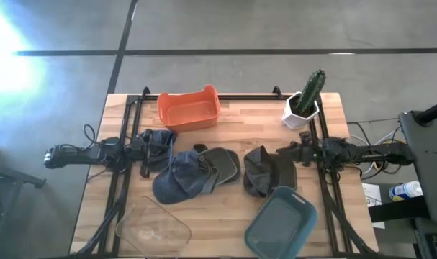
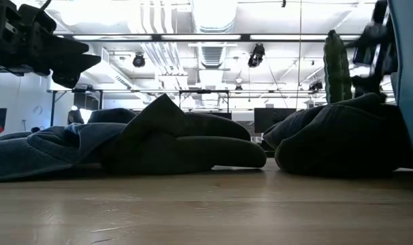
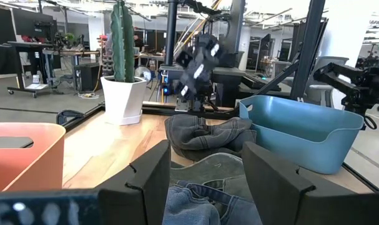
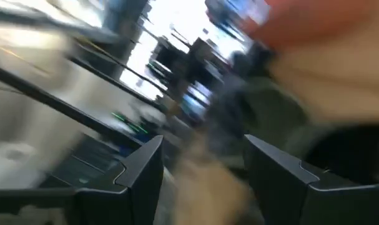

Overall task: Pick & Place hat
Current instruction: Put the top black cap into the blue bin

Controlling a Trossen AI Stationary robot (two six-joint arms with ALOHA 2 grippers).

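Beside the blue tub, the right gripper was held spread over the dark hat, likely for grasping; the left gripper was spread too.

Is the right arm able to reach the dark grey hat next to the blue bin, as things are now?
Probably yes. The right gripper is open and sits just beside the dark grey hat. Nothing lies between them. The blue bin is on the hat's near side, and the cactus pot stands behind the arm.
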